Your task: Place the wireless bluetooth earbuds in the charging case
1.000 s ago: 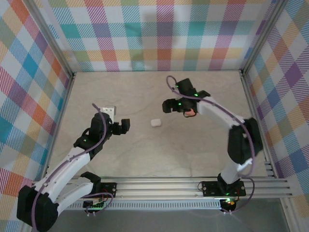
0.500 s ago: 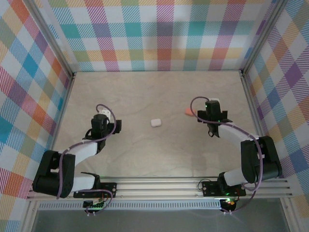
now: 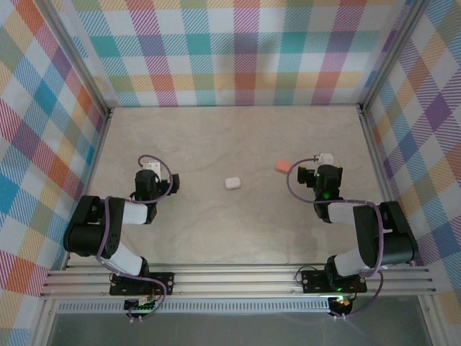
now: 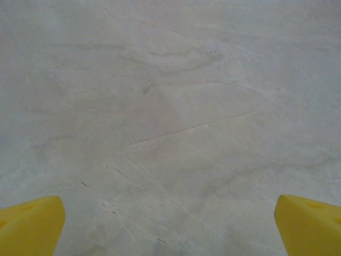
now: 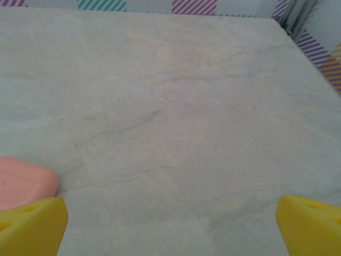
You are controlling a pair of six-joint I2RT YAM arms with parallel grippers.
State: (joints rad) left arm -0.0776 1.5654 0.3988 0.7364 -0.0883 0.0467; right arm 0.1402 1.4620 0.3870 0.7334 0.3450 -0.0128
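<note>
On the pale marbled table [image 3: 216, 137], a white charging case [image 3: 232, 183] lies closed near the centre, well apart from both arms. A coral-pink charging case [image 3: 283, 166], also closed, lies to its right, near the right gripper [image 3: 320, 176]. In the right wrist view this coral-pink case [image 5: 24, 184] sits at the lower left, just beside one yellow fingertip [image 5: 32, 224]; contact cannot be told. The right gripper [image 5: 170, 226] stands wide open, with bare table between its jaws. The left gripper [image 3: 153, 183] is folded back near its base, likewise spread wide [image 4: 170, 224] and holding nothing. Where the earbuds sit cannot be told.
</note>
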